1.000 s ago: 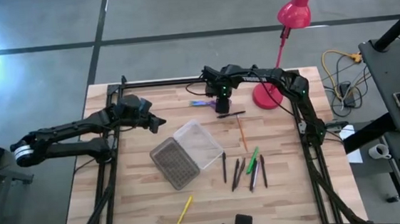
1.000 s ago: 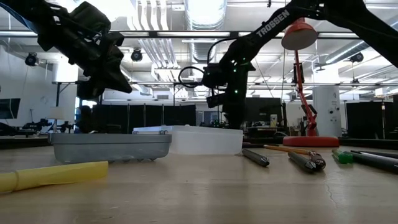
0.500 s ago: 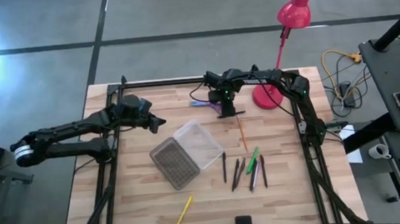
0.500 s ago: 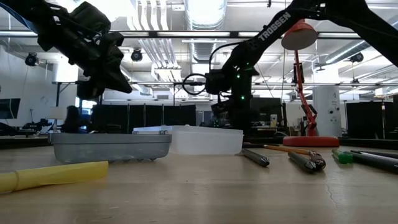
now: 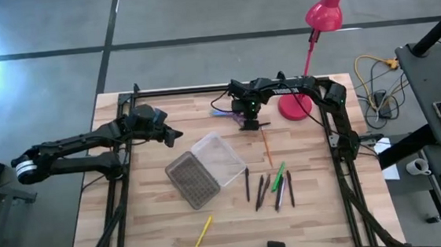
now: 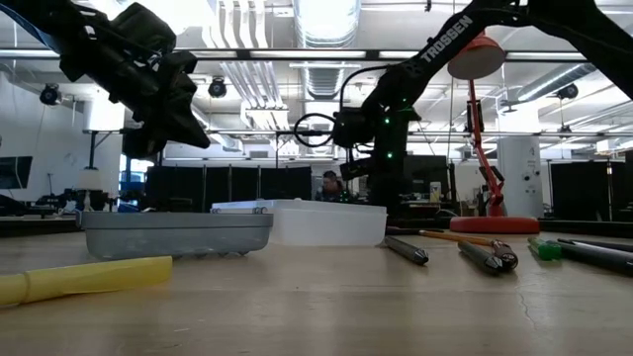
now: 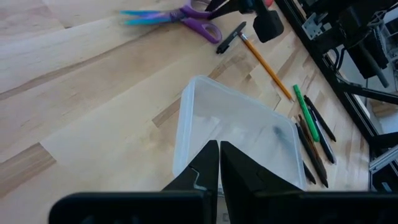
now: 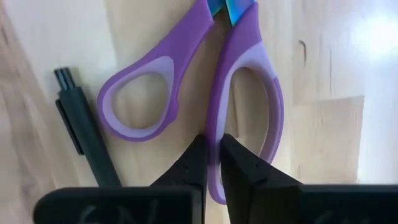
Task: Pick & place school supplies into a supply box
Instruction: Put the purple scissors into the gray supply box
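Observation:
The purple-handled scissors (image 5: 222,113) lie flat on the table at the far middle, and their two handle loops fill the right wrist view (image 8: 186,93). My right gripper (image 5: 247,121) stands over those handles, shut on one of them. A black pen (image 8: 87,143) lies beside the scissors. My left gripper (image 5: 175,132) is shut and empty. It hangs above the table left of the open supply box, which has a clear half (image 5: 219,157) and a ribbed grey half (image 5: 192,179). My right gripper pinches the inner side of one handle loop (image 8: 219,121) between its two fingers. One finger (image 8: 242,168) stands in the loop's hole and the other (image 8: 194,165) between the two handles. The fingers come from above, pointing down. The scissors lie flat on the table.
An orange pencil (image 5: 267,147) and a cluster of several pens (image 5: 270,189) lie right of the box. A yellow pen (image 5: 204,230) lies near the front edge. The red desk lamp (image 5: 294,106) stands at the far right, close to my right arm.
My right gripper has shifted a little toward the table's right edge, staying over the scissors' handles. The scissors and the other supplies have kept their places.

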Controlling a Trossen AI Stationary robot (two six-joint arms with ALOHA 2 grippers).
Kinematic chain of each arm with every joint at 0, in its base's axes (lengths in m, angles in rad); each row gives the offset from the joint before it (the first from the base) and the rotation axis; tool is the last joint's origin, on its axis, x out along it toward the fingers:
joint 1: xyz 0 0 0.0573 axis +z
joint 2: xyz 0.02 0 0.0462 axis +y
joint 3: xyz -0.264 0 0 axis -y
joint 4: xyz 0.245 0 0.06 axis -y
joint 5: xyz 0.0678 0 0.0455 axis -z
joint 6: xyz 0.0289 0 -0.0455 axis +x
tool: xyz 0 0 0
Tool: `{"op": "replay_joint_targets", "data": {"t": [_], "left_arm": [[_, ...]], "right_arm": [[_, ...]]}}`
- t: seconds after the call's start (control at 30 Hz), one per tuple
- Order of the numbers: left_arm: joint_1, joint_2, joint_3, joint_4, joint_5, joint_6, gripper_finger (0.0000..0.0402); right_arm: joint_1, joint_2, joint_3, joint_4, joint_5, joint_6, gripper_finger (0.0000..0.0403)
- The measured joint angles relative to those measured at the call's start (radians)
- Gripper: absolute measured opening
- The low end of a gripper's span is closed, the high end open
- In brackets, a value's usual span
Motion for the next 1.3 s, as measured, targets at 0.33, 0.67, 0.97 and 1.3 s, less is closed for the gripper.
{"op": "replay_joint_targets", "data": {"t": [0.33,0.67,0.97,1.3], "left_arm": [[0.0,0.0,0.0,0.0,0.001,-0.01,0.0],[0.0,-0.01,0.0,0.0,0.003,-0.004,0.0],[0.0,-0.106,0.0,0.0,0.002,0.082,0.0],[0.0,-0.266,0.0,-0.001,0.001,0.083,0.0]], "right_arm": [[-0.012,-0.089,0.034,0.006,-0.065,0.348,0.0011],[0.088,-0.317,0.028,-0.08,-0.099,0.732,0.001],[0.357,-0.334,0.023,-0.051,-0.183,1.075,0.001],[0.503,-0.226,0.012,0.042,-0.165,1.194,0.0011]]}}
